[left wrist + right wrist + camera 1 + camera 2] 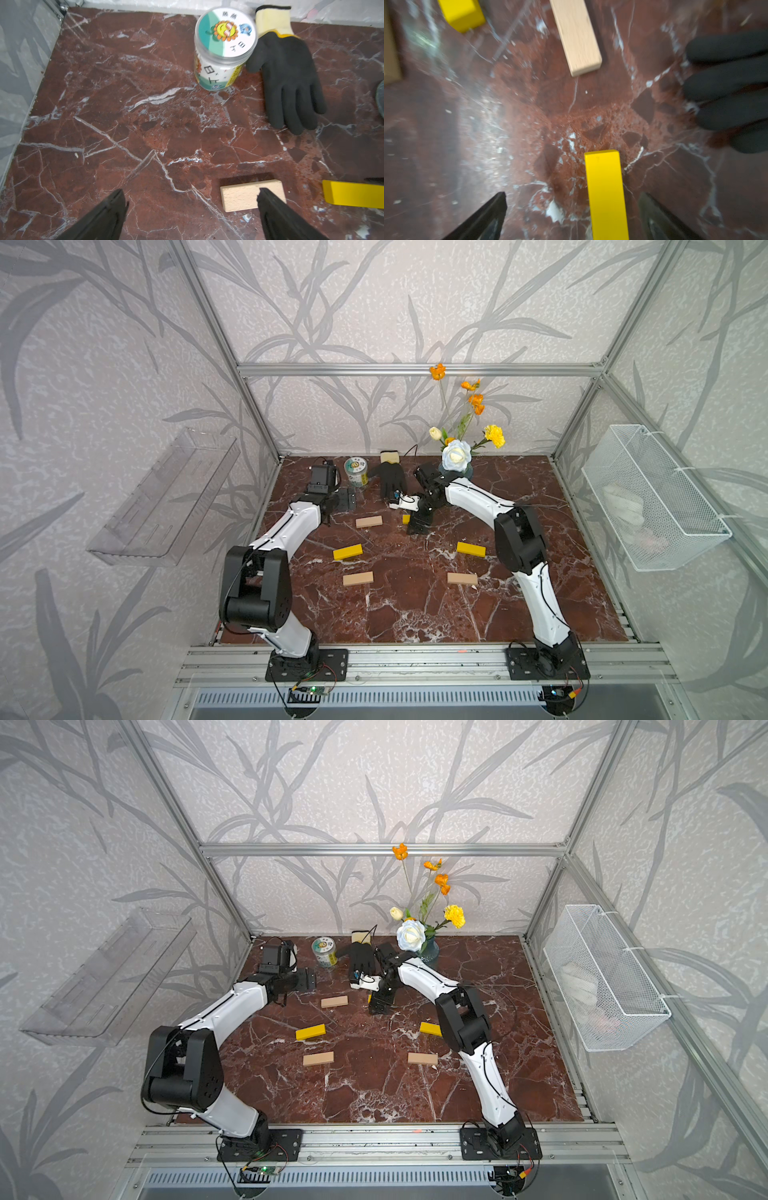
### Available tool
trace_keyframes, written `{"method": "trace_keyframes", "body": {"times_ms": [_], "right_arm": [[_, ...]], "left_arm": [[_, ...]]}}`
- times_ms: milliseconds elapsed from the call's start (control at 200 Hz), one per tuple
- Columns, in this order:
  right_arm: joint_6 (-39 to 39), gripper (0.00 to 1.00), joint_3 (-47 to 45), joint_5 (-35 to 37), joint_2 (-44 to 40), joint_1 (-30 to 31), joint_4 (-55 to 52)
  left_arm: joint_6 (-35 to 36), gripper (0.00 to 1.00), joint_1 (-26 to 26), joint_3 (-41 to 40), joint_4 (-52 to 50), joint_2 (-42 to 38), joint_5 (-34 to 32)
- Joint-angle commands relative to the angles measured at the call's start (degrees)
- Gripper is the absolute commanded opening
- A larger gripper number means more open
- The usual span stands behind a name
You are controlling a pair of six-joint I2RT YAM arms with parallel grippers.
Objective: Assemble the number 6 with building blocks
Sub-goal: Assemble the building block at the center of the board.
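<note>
Building blocks lie scattered and apart on the marble table (415,614); no number 6 is in view. My right gripper (574,195) is open and points down over a yellow block (604,187). That block lies flat between the jaws and touches neither; in both top views it is mostly hidden (406,519) (369,998) under the gripper (417,526) (380,1006). A tan block (368,521) (241,195) lies just left of it. My left gripper (192,191) (332,510) is open and empty, beside that tan block. Nearer the front lie two yellow blocks (347,551) (471,549) and two tan blocks (358,578) (462,578).
A labelled jar (356,471) and a black glove (390,479) sit at the back, the glove's fingers close to the right gripper. A vase of flowers (456,456) stands behind the right arm. A clear shelf (166,497) and a wire basket (652,497) hang on the side walls.
</note>
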Motion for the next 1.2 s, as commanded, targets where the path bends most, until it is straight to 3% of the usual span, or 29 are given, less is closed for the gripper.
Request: {"method": "trace_keyframes", "body": {"times_ms": [0, 120, 185, 240, 350, 475, 685, 930, 1195], "right_arm": [[6.3, 0.99, 0.6, -4.5, -12.2, 2.0, 2.3], [32.5, 0.99, 0.3, 5.8, -16.8, 1.5, 8.4], [39.7, 0.99, 4.4, 1.3, -16.3, -0.3, 3.6], [40.2, 0.99, 7.5, -5.4, -15.5, -1.4, -0.1], [39.2, 0.99, 4.8, -5.2, -17.4, -1.5, -0.3], [40.5, 0.99, -0.4, -4.9, -20.3, -3.1, 3.5], [38.8, 0.99, -3.3, -2.7, -22.5, -4.1, 4.1], [38.7, 0.99, -5.5, -2.3, -23.0, -4.8, 4.2], [38.3, 0.99, -7.1, -2.9, -22.3, -5.1, 3.1]], "left_arm": [[-3.9, 1.00, -1.6, 4.0, -8.1, 0.2, 0.3], [-18.7, 1.00, -1.5, 12.5, -17.9, 5.7, 7.5], [-27.5, 0.99, -1.8, 18.3, -23.0, 10.4, 12.0], [-34.6, 0.98, -2.2, 21.0, -23.9, 13.2, 14.0], [-41.1, 0.86, -3.9, 24.6, -24.0, 17.2, 12.6], [-47.3, 0.79, -3.9, 28.7, -28.7, 23.0, 14.7], [-66.3, 0.72, -5.6, 24.3, -21.1, 24.4, 15.2], [-80.8, 0.66, -6.9, 20.6, -16.2, 25.5, 15.6], [-89.0, 0.61, -8.4, 16.1, -15.6, 25.1, 13.5]]}}
